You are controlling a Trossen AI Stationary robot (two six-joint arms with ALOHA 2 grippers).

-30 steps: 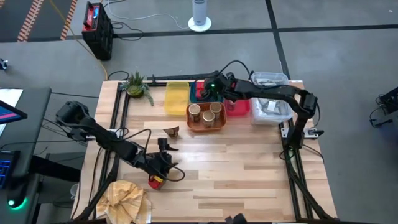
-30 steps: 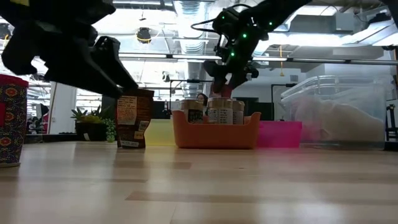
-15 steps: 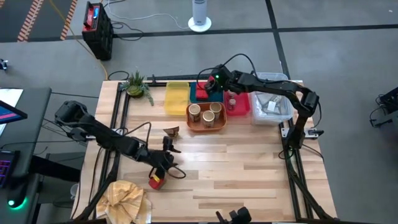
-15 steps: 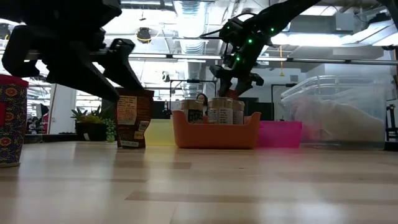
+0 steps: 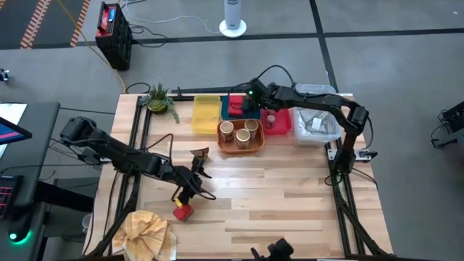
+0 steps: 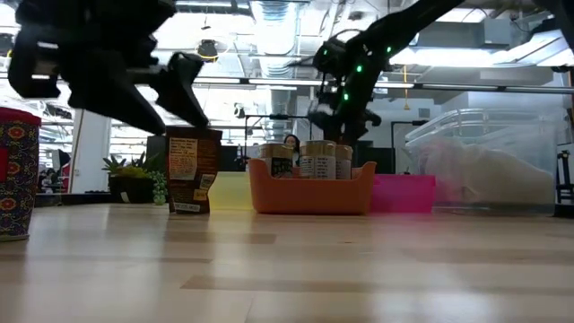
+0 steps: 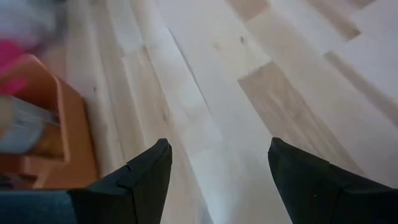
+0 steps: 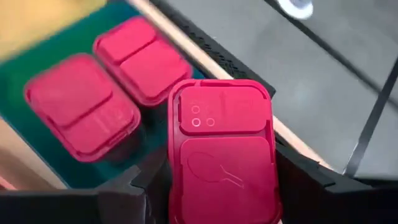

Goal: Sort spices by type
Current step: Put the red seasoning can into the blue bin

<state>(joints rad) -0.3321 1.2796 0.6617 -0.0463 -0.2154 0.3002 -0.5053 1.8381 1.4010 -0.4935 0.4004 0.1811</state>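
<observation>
In the upper middle of the overhead frame, the right tool (image 5: 247,104) hangs over the blue tray (image 5: 233,106) at the far edge of the desk (image 5: 290,203), between the yellow tray (image 5: 206,114) and the pink tray (image 5: 279,125); just below them the orange tray (image 5: 240,139) holds tan round jars (image 5: 241,130). Lower left in that frame the left tool (image 5: 194,185) sits above bare wood, a red tin (image 5: 182,211) lying just below it, a dark brown piece (image 5: 199,153) a little above it, and the tan cloth (image 5: 147,230) in the lower left corner. From desk level, the red tin (image 6: 15,172) stands at the far left edge, the dark brown piece (image 6: 189,170) stands upright left of centre, and the orange tray (image 6: 312,188) with its jars (image 6: 316,161) sits mid-frame; the right tool (image 6: 339,106) hangs above and behind that tray, while the left arm looms dark across the upper left. Through the left wrist camera the left tool (image 7: 217,163) is spread wide and released, nothing between its fingers, with plain desk beyond and the orange tray (image 7: 68,130) at the left edge. Through the right wrist camera the right tool (image 8: 221,180) is clenched on a red tin (image 8: 222,158), held above two more red tins (image 8: 109,84) already lying side by side in the blue tray (image 8: 43,149), upper left of that frame.
</observation>
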